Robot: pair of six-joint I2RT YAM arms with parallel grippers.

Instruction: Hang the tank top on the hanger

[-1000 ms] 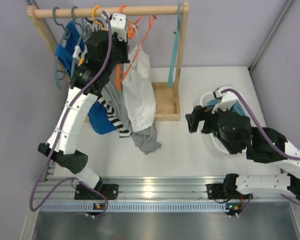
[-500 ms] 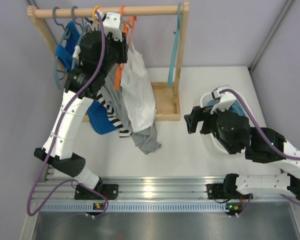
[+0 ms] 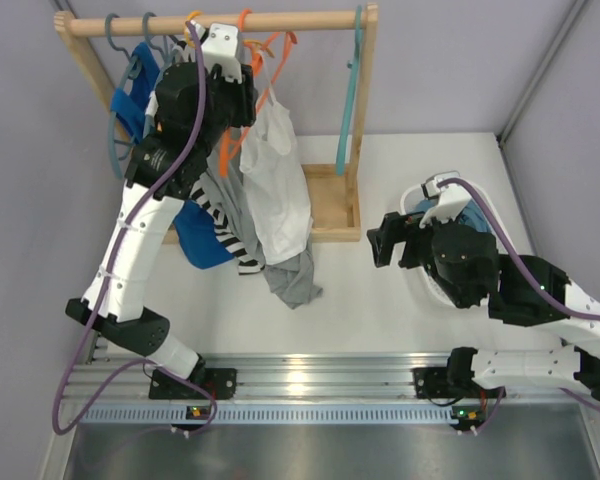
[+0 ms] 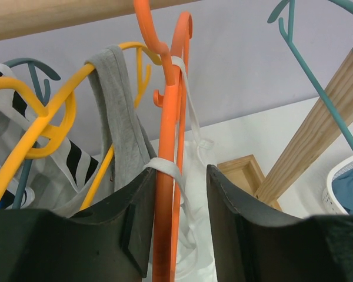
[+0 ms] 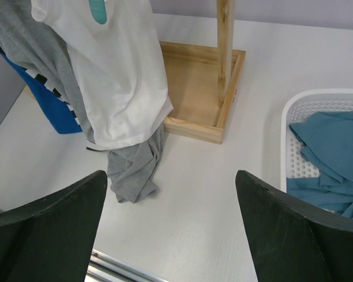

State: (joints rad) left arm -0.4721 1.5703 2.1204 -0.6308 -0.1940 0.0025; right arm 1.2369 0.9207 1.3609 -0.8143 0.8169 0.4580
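Observation:
The white tank top [image 3: 275, 190] hangs from the orange hanger [image 3: 280, 42], whose hook sits over the wooden rail. In the left wrist view its narrow straps [image 4: 165, 167] loop over the hanger [image 4: 165, 117]. My left gripper [image 4: 181, 171] is up at the rail [image 3: 242, 85], open. The hanger's shaft stands between its jaws, close against the left finger, with a gap to the right finger. My right gripper [image 5: 170, 173] hovers open and empty over the table [image 3: 380, 245], right of the rack.
On the wooden rack [image 3: 280, 20] also hang a yellow-orange hanger [image 4: 53, 111] with a grey tank top [image 3: 290, 275] trailing onto the table, teal hangers [image 3: 352, 90], and blue [image 3: 202, 240] and striped garments. A white basket [image 5: 317, 100] holds a teal garment.
My left gripper rose a little toward the rail and opened its jaws off the orange hanger, which now hangs from the rail with the white top. The right arm stayed still.

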